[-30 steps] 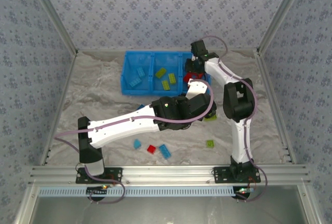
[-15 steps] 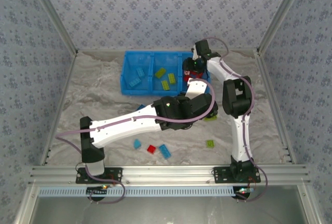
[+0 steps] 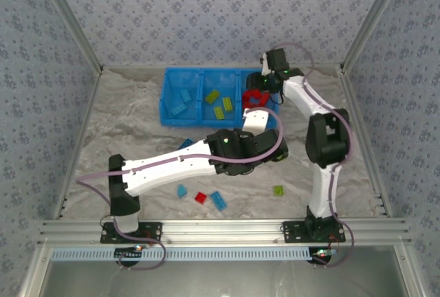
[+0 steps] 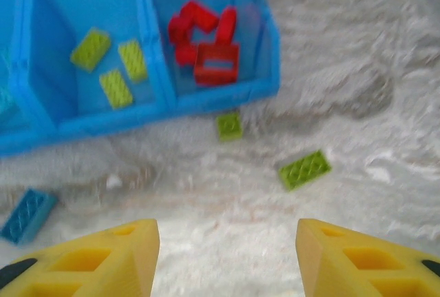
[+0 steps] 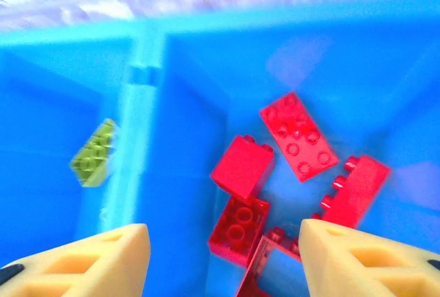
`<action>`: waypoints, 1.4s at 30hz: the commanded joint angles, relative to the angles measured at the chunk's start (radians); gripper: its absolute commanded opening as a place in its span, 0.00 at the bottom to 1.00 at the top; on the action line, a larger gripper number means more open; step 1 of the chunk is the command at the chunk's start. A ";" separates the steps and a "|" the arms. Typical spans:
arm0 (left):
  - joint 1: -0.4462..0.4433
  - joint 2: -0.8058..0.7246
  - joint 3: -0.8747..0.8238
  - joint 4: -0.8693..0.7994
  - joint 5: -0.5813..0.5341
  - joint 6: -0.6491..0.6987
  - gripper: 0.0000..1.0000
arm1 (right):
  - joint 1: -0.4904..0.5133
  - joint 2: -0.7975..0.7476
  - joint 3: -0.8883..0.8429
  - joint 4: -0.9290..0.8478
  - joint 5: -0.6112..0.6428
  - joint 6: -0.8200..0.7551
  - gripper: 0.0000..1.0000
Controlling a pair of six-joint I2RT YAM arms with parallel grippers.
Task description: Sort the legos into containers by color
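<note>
The containers are three compartments of one blue bin (image 3: 206,119). Its left one holds light blue legos (image 3: 182,101), the middle one lime green legos (image 3: 218,104) (image 4: 113,70), the right one several red legos (image 3: 253,97) (image 5: 295,135) (image 4: 206,36). My right gripper (image 3: 261,89) (image 5: 225,232) hovers open over the red legos with nothing between its fingers. My left gripper (image 4: 227,232) is open and empty above the bare table, short of the bin's front wall. Two green legos (image 4: 304,168) (image 4: 229,125) lie between it and the bin.
Loose legos lie near the front of the table: a light blue one (image 3: 182,190), a red one (image 3: 200,198), a blue one (image 3: 218,200) and a green one (image 3: 278,190). Another blue one (image 4: 27,214) lies left of my left gripper. The left arm (image 3: 172,166) stretches across the middle.
My right gripper has opened over the right compartment and its arm has swung to the right, uncovering the red legos. The left arm has shifted slightly.
</note>
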 commanded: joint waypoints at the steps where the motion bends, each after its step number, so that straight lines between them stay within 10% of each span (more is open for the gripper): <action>1: 0.010 -0.110 -0.192 -0.069 0.131 -0.240 0.56 | 0.022 -0.226 -0.089 0.047 0.073 -0.057 0.64; 11: 0.081 -0.215 -0.736 0.265 0.531 -0.579 0.62 | 0.305 -1.003 -0.735 0.007 0.014 -0.136 0.72; 18: 0.092 -0.168 -0.770 0.327 0.646 -0.587 0.71 | 0.495 -1.403 -0.809 -0.275 -0.009 -0.078 0.74; 36: 0.090 -0.159 -0.935 0.495 0.739 -0.732 0.69 | 0.517 -1.451 -0.782 -0.357 -0.087 -0.071 0.74; 42: 0.101 -0.149 -0.933 0.499 0.726 -0.716 0.48 | 0.520 -1.440 -0.798 -0.341 -0.085 -0.055 0.73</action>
